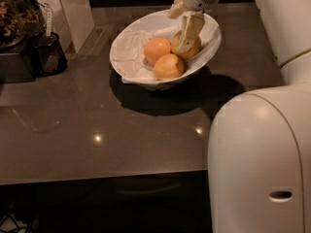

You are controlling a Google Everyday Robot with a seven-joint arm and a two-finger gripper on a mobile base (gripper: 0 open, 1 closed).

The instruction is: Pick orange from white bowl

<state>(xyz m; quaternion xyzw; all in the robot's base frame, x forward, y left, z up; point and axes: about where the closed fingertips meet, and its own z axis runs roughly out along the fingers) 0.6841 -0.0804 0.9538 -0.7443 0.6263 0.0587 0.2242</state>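
The white bowl (127, 47) stands tilted at the back middle of the dark table, lined with crumpled white paper. Three fruits lie in it. The orange (168, 66), pale yellowish and the largest, is at the front. A smaller plain orange fruit (155, 49) lies to its left. A deeper-coloured fruit (196, 48) lies at the back right. My gripper (187, 29) reaches down from above into the bowl's right side. It lies across the deeper-coloured fruit and hides part of it. It is just behind and right of the orange.
A black container (48, 55) and a dark appliance (14, 38) stand at the table's left. A pale pillar (73, 11) rises at the back left. My white arm body (257, 164) fills the lower right, and another arm section (284, 23) the upper right.
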